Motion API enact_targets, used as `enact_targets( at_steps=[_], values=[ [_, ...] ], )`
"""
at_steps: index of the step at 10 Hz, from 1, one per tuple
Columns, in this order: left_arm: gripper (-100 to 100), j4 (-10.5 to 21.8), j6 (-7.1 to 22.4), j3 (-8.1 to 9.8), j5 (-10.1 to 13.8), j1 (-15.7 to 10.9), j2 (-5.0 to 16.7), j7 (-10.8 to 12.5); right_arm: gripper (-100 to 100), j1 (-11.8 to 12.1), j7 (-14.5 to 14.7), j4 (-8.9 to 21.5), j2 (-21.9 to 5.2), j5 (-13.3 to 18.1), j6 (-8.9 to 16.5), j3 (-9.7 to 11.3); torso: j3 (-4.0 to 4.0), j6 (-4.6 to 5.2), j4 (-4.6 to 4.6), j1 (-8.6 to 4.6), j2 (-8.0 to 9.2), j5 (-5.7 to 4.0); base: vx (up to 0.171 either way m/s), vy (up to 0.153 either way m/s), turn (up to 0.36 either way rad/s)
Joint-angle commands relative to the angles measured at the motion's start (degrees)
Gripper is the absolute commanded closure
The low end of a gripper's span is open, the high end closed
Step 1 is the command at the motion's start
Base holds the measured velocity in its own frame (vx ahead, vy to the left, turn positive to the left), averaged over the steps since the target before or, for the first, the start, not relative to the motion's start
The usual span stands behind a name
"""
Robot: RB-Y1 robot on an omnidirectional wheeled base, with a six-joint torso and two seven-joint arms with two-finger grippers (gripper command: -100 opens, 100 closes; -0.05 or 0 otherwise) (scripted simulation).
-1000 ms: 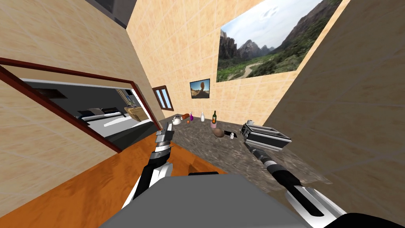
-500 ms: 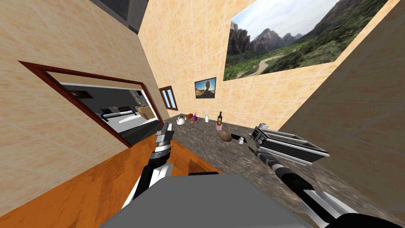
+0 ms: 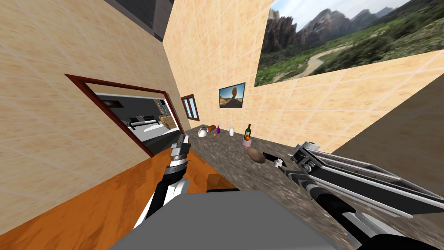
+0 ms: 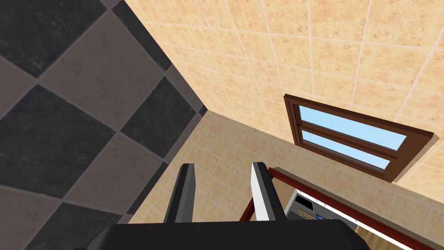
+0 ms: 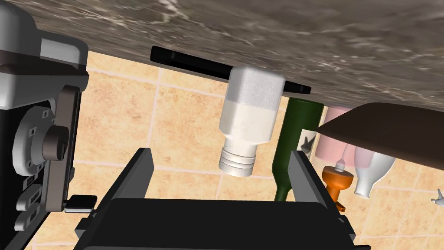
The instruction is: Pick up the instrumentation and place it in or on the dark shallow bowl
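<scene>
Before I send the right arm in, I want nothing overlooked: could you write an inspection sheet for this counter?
Surface: dark mottled counter, against a tiled wall.
Job's things: small white jar just ahead of the right pincer, in line with its gap, untouched; brown shallow bowl beside it.
Clutter: toaster, flat black slab, green bottle, teapot, more bottles further back.
Pincers: right pincer open, empty; left pincer open, empty, held up beside the counter.
Cables: nothing seen.
Surroundings: doorway, window, wall pictures.

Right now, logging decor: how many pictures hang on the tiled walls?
2: a large mountain landscape high above the counter, and a small picture further along, near the window. Others may be hidden.
</scene>
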Motion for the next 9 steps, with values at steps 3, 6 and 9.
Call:
enact_targets(
  at_steps=[3, 6, 9],
  values=[
    [0, 0.0, 0.0, 0.0, 0.0, 0.0, 0.0, 0.0, -100, 0.08, 1.79, 2.41, -2.11, 1.68, 1.25, 0.66, -0.02, 0.01, -0.01, 0.08, -0.03, 0.02, 0.098, 0.067, 0.115],
    [0, 0.0, 0.0, 0.0, 0.0, -0.02, 0.0, 0.0, -100, -1.86, 2.11, 4.99, -1.56, 1.66, 2.07, 0.86, 0.25, -0.01, 0.1, -0.25, 0.44, -0.05, -0.008, -0.011, 0.119],
    [0, 0.0, 0.0, 0.01, 0.0, -0.01, 0.01, 0.0, 100, -2.16, 2.06, 5.16, -1.5, 1.62, 2.52, 1.02, 0.31, 0.07, 0.12, -0.31, 0.53, -0.07, -0.013, -0.018, 0.062]
  ],
)
